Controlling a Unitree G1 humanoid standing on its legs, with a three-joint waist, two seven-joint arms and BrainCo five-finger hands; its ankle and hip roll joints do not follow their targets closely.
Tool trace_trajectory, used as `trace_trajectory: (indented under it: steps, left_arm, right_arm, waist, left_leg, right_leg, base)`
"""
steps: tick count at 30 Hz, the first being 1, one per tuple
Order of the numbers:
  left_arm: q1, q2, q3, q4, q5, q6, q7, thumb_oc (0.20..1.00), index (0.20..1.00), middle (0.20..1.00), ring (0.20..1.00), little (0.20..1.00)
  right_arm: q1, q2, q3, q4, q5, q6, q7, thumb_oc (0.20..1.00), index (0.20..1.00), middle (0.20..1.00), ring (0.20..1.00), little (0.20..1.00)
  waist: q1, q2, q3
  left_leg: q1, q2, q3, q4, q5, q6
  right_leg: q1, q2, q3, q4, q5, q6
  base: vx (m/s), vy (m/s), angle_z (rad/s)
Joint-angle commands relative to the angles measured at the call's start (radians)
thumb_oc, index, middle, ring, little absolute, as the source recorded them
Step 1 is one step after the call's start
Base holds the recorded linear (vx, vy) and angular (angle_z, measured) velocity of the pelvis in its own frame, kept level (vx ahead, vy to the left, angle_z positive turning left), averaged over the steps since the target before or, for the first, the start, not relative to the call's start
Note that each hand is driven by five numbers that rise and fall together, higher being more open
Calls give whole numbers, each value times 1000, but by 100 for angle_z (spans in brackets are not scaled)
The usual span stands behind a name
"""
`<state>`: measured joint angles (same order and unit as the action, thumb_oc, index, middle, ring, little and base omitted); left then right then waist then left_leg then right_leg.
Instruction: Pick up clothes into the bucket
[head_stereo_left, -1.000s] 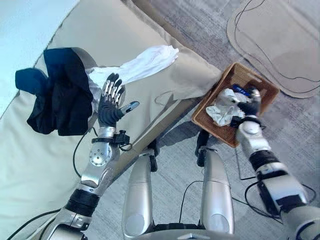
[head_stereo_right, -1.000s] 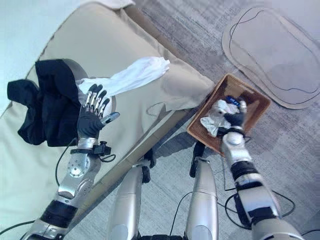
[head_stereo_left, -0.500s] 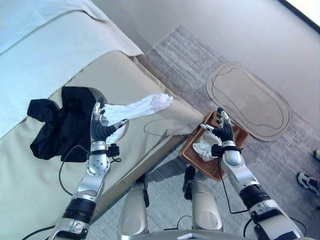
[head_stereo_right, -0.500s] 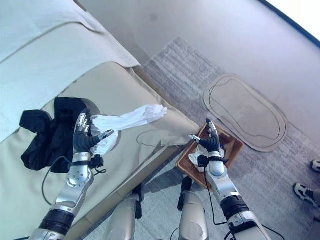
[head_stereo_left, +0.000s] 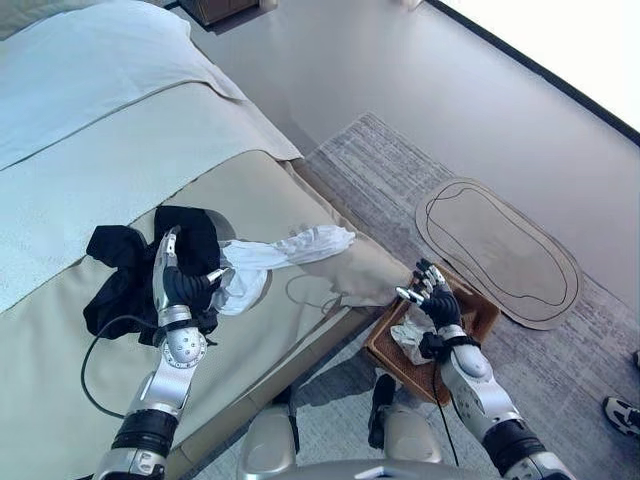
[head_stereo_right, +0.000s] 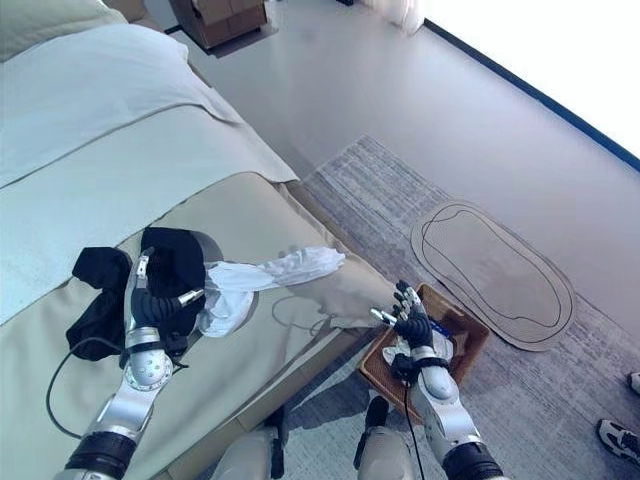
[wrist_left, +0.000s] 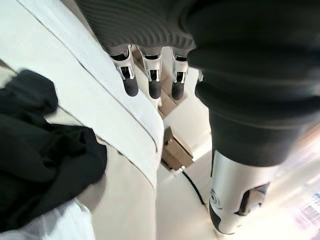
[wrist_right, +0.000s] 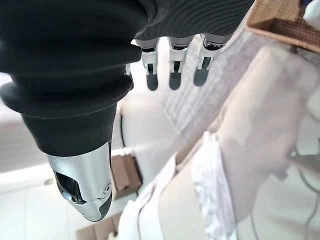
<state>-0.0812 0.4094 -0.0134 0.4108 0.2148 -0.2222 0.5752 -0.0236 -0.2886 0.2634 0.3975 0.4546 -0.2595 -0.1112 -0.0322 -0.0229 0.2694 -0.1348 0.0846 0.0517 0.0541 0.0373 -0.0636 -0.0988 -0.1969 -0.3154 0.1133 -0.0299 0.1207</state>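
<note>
From the head, the left hand (head_stereo_left: 178, 288) is raised over the bed (head_stereo_left: 90, 150), fingers straight and apart, holding nothing. It stands over the black garment (head_stereo_left: 130, 265), to the left of the white garment (head_stereo_left: 285, 252), both lying on the beige cover near the bed's foot edge. The white piece stretches along the mattress toward that edge.

The right hand (head_stereo_left: 436, 303) is lifted over the wicker basket (head_stereo_left: 480, 322) on the floor beside the bed, fingers spread and empty. A crumpled white cloth (head_stereo_left: 408, 338) lies inside the basket.

The left wrist view adds what the head cannot show: the straight dark fingertips (wrist_left: 155, 90) from behind, the black garment close below, and a brown box (wrist_left: 175, 150) standing far off. The right wrist view shows the white garment bunched on the cover and a corner of the basket, its fingers relaxed and apart.

A grey rug (head_stereo_left: 400, 180) lies around the basket, with an oval mat (head_stereo_left: 497, 250) beyond it and open floor past that. A person's shoe (head_stereo_left: 622, 412) stands at the rug's far side.

No writing can be read.
</note>
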Motion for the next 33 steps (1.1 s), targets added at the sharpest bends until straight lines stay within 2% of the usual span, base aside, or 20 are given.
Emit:
trace_trajectory:
  steps: [1, 4, 6, 7, 8, 10, 11, 19, 23, 24, 29, 33]
  left_arm:
    - [-40, 73, 74, 27, 2, -6, 77, 1000, 1000, 1000, 1000, 1000]
    - [-54, 87, 75, 18, 0, 3, 89, 1000, 1000, 1000, 1000, 1000]
    - [-95, 117, 72, 42, 9, 14, 126, 1000, 1000, 1000, 1000, 1000]
    - [-97, 118, 72, 43, 9, 14, 127, 1000, 1000, 1000, 1000, 1000]
    - [-115, 147, 75, 27, 31, 24, 151, 1000, 1000, 1000, 1000, 1000]
    - [-121, 158, 80, 23, 37, 30, 160, 1000, 1000, 1000, 1000, 1000]
    - [-149, 174, 86, 32, 43, 44, 186, 1000, 1000, 1000, 1000, 1000]
    - [-253, 250, 83, 105, 71, 106, 261, 1000, 1000, 1000, 1000, 1000]
    - [-281, 273, 76, 109, 86, 128, 273, 1000, 1000, 1000, 1000, 1000]
    - [-292, 292, 74, 125, 105, 145, 286, 1000, 1000, 1000, 1000, 1000]
    - [-336, 337, 54, 164, 137, 179, 293, 1000, 1000, 1000, 1000, 1000]
    - [-369, 362, 25, 179, 165, 176, 280, 1000, 1000, 1000, 1000, 1000]
  right_arm:
    - [4, 12, 21, -70, 34, -36, 34, 1000, 1000, 1000, 1000, 1000]
    - [1, 7, 19, -71, 64, -36, 36, 1000, 1000, 1000, 1000, 1000]
    - [-25, -11, 29, -89, 64, -42, 29, 1000, 1000, 1000, 1000, 1000]
    - [-27, -10, 28, -88, 65, -42, 29, 1000, 1000, 1000, 1000, 1000]
    - [-40, -21, 35, -115, 78, -48, 29, 1000, 1000, 1000, 1000, 1000]
    - [-53, -23, 40, -119, 82, -52, 25, 1000, 1000, 1000, 1000, 1000]
    - [-80, -23, 49, -135, 84, -59, 14, 1000, 1000, 1000, 1000, 1000]
    - [-132, -48, 60, -226, 74, -81, -14, 1000, 1000, 1000, 1000, 1000]
    - [-122, -58, 50, -241, 73, -87, -22, 1000, 1000, 1000, 1000, 1000]
    - [-116, -63, 47, -246, 74, -90, -24, 1000, 1000, 1000, 1000, 1000]
    - [-101, -81, 40, -266, 72, -95, -23, 1000, 1000, 1000, 1000, 1000]
    - [-92, -89, 34, -265, 63, -98, -16, 1000, 1000, 1000, 1000, 1000]
  waist:
    - [28, -89, -8]
    - [34, -103, 15]
    - [42, -118, 67]
    - [41, -117, 68]
    - [45, -124, 108]
    - [49, -124, 126]
    - [48, -126, 166]
    - [26, -142, 249]
    - [13, -142, 251]
    - [7, -139, 251]
    - [-9, -141, 251]
    - [-21, -142, 251]
  left_leg:
    - [-35, 37, 3, 100, -67, -29]
    - [-85, 40, -14, 159, -81, -29]
    - [-152, 43, -37, 239, -99, -26]
    - [-156, 43, -38, 245, -101, -26]
    - [-204, 39, -50, 297, -116, -20]
    - [-231, 42, -54, 333, -135, -17]
    - [-290, 38, -63, 379, -143, -11]
    - [-483, 38, -79, 526, -173, 3]
    - [-555, 33, -87, 564, -182, 7]
    - [-579, 38, -94, 592, -219, 3]
    - [-633, 38, -96, 621, -225, 7]
    - [-638, 38, -94, 615, -226, 8]
  right_leg:
    - [2, -105, 15, -30, 107, 84]
    - [-15, -110, 13, 3, 98, 81]
    - [-51, -114, 13, 59, 84, 75]
    - [-54, -114, 13, 63, 82, 75]
    - [-90, -124, 18, 107, 67, 70]
    - [-116, -125, 25, 140, 52, 68]
    - [-169, -128, 33, 187, 45, 65]
    - [-353, -125, 51, 320, 11, 53]
    - [-419, -127, 51, 357, 1, 52]
    - [-441, -122, 63, 385, -29, 63]
    - [-501, -123, 70, 415, -32, 64]
    - [-504, -125, 71, 404, -30, 66]
  base:
    - [0, 0, 0]
    - [-110, -14, 8]
    - [-134, -4, 22]
    - [-145, 29, 20]
    - [-138, 38, 16]
    - [-138, 44, 19]
    - [-103, 38, 14]
    - [-92, 46, 5]
    - [-1, 23, 3]
    - [69, 36, 5]
    - [12, 18, 1]
    - [10, 11, -2]
